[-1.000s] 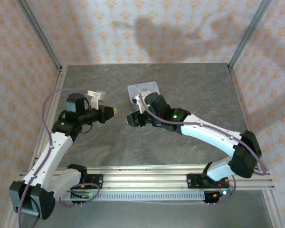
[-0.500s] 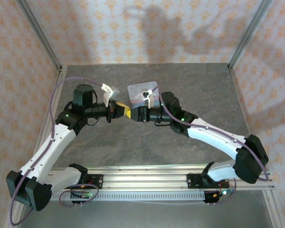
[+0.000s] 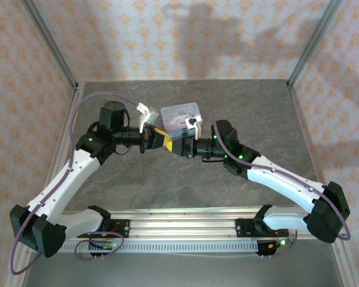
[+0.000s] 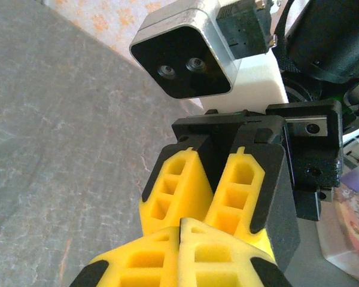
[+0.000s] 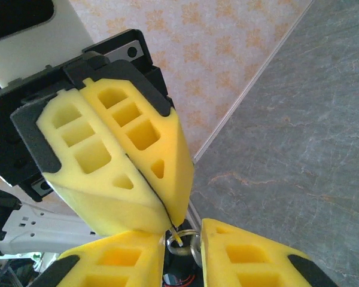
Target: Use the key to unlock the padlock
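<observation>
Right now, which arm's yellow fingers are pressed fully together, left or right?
The left arm's fingers: they meet with no gap. The right arm's fingers stand apart, a small metal ring between them.

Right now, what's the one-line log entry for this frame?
left gripper shut on key | right gripper fingers narrowly apart around small metal ring, grip unclear | tips meeting midair near tin

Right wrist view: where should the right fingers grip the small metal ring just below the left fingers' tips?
Probably its lower half, closing from both sides: the ring sits in the gap between the right fingers, while its top is crowded by the shut left fingers and, likely, the key poking from them.
</observation>
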Available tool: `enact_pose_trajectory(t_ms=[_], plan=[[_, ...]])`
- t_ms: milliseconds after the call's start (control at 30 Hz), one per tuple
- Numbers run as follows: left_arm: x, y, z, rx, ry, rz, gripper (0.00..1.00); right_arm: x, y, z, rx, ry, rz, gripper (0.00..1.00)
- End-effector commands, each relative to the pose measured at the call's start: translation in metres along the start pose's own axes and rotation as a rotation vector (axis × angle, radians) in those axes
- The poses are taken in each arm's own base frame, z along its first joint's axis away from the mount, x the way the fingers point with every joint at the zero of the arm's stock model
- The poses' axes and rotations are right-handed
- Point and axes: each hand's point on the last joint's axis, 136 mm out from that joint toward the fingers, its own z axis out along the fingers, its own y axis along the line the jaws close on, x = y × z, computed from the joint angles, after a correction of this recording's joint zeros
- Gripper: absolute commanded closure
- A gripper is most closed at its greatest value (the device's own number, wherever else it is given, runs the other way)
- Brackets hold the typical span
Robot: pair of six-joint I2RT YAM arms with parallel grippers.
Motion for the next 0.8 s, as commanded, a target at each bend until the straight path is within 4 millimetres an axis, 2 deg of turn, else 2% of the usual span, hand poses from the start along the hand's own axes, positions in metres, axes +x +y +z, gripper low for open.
enact_pose_trajectory(t_ms=[0, 133, 500, 533, 667, 700, 767], plan=[[-0.006, -0.025, 0.005, 0.112, 0.021, -0.006, 1.0, -0.006, 0.021, -0.002, -0.083, -0.031, -0.049, 0.82], [-0.005, -0.025, 0.009, 0.129, 0.036, -0.039, 1.0, -0.006, 0.023, -0.002, -0.103, -0.032, -0.054, 1.0], [-0.012, -0.02, 0.013, 0.112, 0.014, -0.058, 1.0, -0.014, 0.025, -0.004, -0.149, -0.117, -0.01, 1.0], [-0.013, -0.02, 0.012, 0.108, 0.011, -0.056, 0.98, -0.014, 0.024, -0.004, -0.149, -0.123, -0.006, 1.0], [-0.014, -0.019, 0.009, 0.074, 0.004, -0.039, 0.73, -0.015, 0.019, -0.004, -0.134, -0.139, 0.005, 1.0], [-0.014, -0.017, 0.008, 0.055, 0.002, -0.035, 0.55, -0.014, 0.017, -0.004, -0.127, -0.143, 0.006, 1.0], [-0.014, -0.015, 0.005, 0.028, -0.006, -0.026, 0.36, -0.014, 0.012, -0.004, -0.109, -0.15, 0.012, 1.0]])
